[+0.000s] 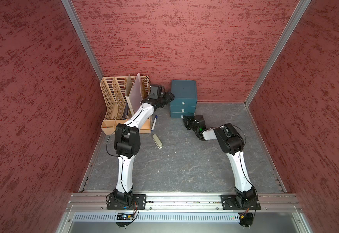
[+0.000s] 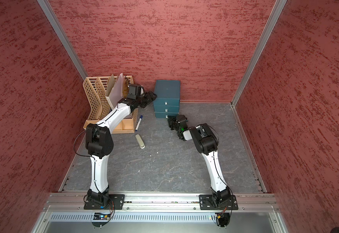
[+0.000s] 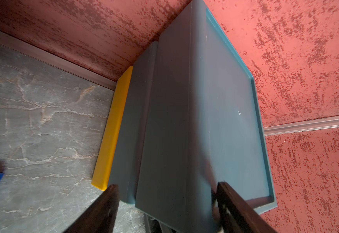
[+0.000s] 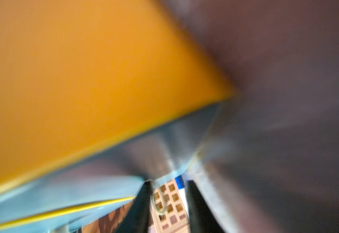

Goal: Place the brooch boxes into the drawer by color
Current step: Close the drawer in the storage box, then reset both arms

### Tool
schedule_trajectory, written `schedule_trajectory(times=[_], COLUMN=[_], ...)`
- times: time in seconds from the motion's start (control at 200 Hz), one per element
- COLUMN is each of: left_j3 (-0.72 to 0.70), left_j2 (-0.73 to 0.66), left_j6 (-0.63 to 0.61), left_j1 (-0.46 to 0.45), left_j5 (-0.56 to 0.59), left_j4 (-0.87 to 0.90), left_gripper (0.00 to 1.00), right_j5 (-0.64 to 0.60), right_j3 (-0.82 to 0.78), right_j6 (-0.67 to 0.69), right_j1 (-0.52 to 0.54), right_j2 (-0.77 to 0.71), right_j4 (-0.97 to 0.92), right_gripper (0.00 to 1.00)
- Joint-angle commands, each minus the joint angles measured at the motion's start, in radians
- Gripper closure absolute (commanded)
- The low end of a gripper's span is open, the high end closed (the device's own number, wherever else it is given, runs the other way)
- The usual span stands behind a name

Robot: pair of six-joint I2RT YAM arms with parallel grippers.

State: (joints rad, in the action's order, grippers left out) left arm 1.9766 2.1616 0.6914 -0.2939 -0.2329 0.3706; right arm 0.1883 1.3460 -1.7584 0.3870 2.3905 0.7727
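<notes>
The drawer (image 1: 183,90) (image 2: 167,90), a dark teal chest of three stacked drawers, stands against the back wall. The brooch boxes are out of view in every frame. My left gripper (image 1: 169,96) (image 2: 152,95) is at the chest's upper left front corner. In the left wrist view the left gripper (image 3: 167,185) is open, astride that corner, with floor showing between one finger (image 3: 108,201) and the chest. My right gripper (image 1: 185,119) (image 2: 169,119) is low at the bottom drawer's front. In the blurred right wrist view the right gripper (image 4: 168,182) is open, with a thin ring (image 4: 158,205) between its fingers.
A beige slotted file rack (image 1: 116,100) with folders stands at the back left, right behind my left arm. A blue-capped marker (image 1: 154,123) and a grey-green oblong block (image 1: 157,141) lie on the grey floor in front of it. Red walls close three sides.
</notes>
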Motion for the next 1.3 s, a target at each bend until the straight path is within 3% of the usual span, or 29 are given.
schedule_trajectory(times=[0.0,0.155,0.396,0.581,0.611,0.641,0.661,0.771,0.887,0.997,1.047,1.137,1.207,1.252,1.297], left_j3=[0.011,0.055,0.103,-0.015,-0.047,-0.087,-0.119,-0.340,-0.585,-0.744,-0.807,-0.941,-1.096,-1.215,-1.288], left_j2=[-0.018,-0.023,-0.076,-0.254,-0.294,-0.337,-0.373,-0.570,-0.781,-0.943,-1.000,-1.108,-1.200,-1.257,-1.296], left_j6=[-0.007,0.002,0.015,0.024,0.021,0.017,0.015,-0.020,-0.086,-0.139,-0.156,-0.129,-0.230,-0.412,-0.469], left_j1=[-0.019,-0.019,-0.017,-0.012,-0.011,-0.011,-0.011,-0.011,-0.012,-0.024,-0.049,-0.128,-0.123,-0.120,-0.118], left_j5=[-0.012,-0.019,-0.016,0.017,0.030,0.046,0.057,0.122,0.216,0.390,0.526,0.872,0.846,0.789,0.825], left_j4=[0.064,0.069,0.075,0.049,0.052,0.051,0.048,0.011,-0.004,0.083,0.117,0.110,-0.046,-0.228,-0.299], left_gripper=[0.20,0.19,0.17,0.13,0.11,0.07,0.00,0.00,0.00,0.00,0.00,0.00,0.00,0.00,0.00], right_j5=[-0.039,-0.035,-0.015,-0.009,-0.010,-0.017,-0.029,-0.122,-0.272,-0.586,-0.672,-0.686,-0.701,-0.698,-0.700], right_j3=[-0.069,-0.193,-0.421,-0.526,-0.521,-0.513,-0.508,-0.457,-0.415,-0.433,-0.495,-0.688,-0.803,-0.871,-0.918], right_j6=[-0.018,0.033,0.108,0.363,0.430,0.506,0.559,0.882,1.136,1.234,1.340,1.590,1.681,1.709,1.715], right_j1=[-0.012,-0.004,-0.007,-0.069,-0.086,-0.106,-0.116,-0.144,-0.147,-0.147,-0.148,-0.155,-0.162,-0.167,-0.169], right_j2=[-0.070,-0.231,-0.482,-0.771,-0.825,-0.880,-0.919,-1.121,-1.261,-1.382,-1.429,-1.486,-1.493,-1.465,-1.425], right_j4=[-0.019,-0.079,-0.139,-0.393,-0.467,-0.538,-0.585,-0.814,-1.007,-1.128,-1.057,-0.742,-0.546,-0.445,-0.365], right_gripper=[0.55,0.43,0.38,0.29,0.26,0.04,0.02,0.01,0.02,0.01,0.01,0.01,0.01,0.01,0.01])
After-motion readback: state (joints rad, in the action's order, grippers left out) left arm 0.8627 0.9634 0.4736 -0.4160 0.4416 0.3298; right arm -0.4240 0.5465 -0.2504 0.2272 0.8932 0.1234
